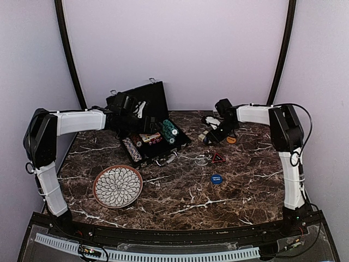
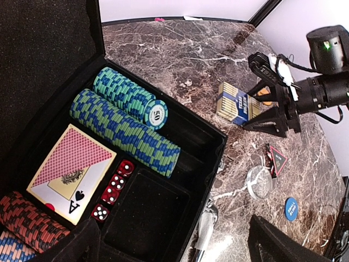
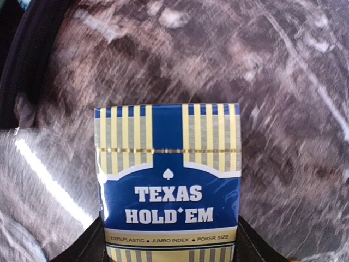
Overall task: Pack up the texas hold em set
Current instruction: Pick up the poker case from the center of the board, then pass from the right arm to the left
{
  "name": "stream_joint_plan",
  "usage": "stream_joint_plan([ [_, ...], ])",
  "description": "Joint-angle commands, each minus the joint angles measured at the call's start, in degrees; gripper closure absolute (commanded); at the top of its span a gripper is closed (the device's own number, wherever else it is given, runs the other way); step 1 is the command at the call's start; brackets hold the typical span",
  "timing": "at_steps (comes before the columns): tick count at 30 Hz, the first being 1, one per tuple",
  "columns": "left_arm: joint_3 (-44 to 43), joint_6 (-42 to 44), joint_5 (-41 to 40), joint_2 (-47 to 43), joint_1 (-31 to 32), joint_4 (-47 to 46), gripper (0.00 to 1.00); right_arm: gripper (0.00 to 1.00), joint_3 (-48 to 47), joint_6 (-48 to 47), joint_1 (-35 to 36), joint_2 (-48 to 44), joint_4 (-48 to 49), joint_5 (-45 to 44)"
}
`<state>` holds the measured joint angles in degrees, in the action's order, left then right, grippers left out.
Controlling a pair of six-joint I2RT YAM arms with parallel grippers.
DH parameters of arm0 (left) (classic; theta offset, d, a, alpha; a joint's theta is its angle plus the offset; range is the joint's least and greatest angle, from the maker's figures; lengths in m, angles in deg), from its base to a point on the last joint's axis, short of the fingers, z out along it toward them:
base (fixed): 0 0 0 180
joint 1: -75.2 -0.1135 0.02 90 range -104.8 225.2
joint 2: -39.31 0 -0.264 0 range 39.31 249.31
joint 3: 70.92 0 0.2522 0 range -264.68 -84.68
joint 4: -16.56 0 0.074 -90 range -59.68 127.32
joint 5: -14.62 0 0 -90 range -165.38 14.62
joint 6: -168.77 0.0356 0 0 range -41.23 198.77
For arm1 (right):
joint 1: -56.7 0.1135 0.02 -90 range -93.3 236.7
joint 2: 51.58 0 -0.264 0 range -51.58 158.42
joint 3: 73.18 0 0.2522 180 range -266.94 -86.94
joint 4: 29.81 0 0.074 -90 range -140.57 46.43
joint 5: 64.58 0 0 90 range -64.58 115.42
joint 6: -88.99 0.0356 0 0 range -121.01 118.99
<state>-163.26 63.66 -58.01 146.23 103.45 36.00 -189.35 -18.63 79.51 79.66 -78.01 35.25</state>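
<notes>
Black briefcase (image 1: 155,98) open; chips (image 2: 125,134), red dice (image 2: 109,195) inside; blue deck (image 2: 235,103) lying flat outside.

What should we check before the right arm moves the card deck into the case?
1. Deck centred in right gripper: ok.
2. Grip firm on deck: cannot tell. The fingers flank it, but contact is unclear.
3. Case open: ok, lid is up.
4. Free compartment beside the dice: ok, it is empty.
5. Way into the case clear: probably not ok. The left gripper hangs open above that compartment.
</notes>
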Motion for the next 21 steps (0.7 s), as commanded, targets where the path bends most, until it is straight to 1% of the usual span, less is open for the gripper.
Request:
stream_joint_plan([
  [1,-0.7,0.9,2.8,-2.2,0.3,-1.4,0.04,0.46,6.1,2.8,0.7,-4.9,0.0,0.2],
  [5,-0.1,2.2,7.8,-3.7,0.5,-4.9,0.05,0.57,6.3,3.4,0.9,-9.1,0.4,1.4],
  [7,1.6,4.0,10.4,-5.4,0.7,-8.6,0.05,0.6,6.2,3.8,1.4,-12.5,-0.1,3.1],
  [8,2.4,5.9,11.7,-6.7,0.8,-11.7,0.06,0.6,6.3,4.1,1.7,-14.2,-0.3,4.0],
  [10,4.5,10.2,16.9,-8.7,0.9,-15.5,0.07,0.61,6.4,4.7,2.8,-17.3,-1.4,6.6],
  [11,5.1,14.6,20.3,-9.7,0.9,-16.0,0.07,0.61,6.4,4.8,3.6,-18.9,-2.3,7.8],
  [12,5.3,16.7,21.9,-10.2,0.9,-15.9,0.07,0.61,6.5,4.9,4.7,-20.3,-3.3,8.8],
  [13,5.2,21.5,24.7,-10.9,0.9,-15.5,0.07,0.61,6.7,5.0,5.8,-21.8,-4.0,9.5],
  [14,5.1,24.2,26.2,-11.1,0.9,-14.2,0.05,0.61,6.9,5.1,6.9,-23.1,-4.9,10.3],
  [15,4.6,28.9,29.2,-11.4,0.8,-12.0,0.05,0.61,7.3,5.1,8.0,-24.4,-5.5,11.1],
  [17,2.9,34.9,32.9,-11.0,0.8,-7.7,0.03,0.61,8.1,5.4,10.2,-27.1,-6.2,12.9],
  [21,-1.7,40.8,37.7,-10.0,0.8,-0.7,0.01,0.61,9.5,5.9,14.1,-31.8,-6.2,16.7],
])
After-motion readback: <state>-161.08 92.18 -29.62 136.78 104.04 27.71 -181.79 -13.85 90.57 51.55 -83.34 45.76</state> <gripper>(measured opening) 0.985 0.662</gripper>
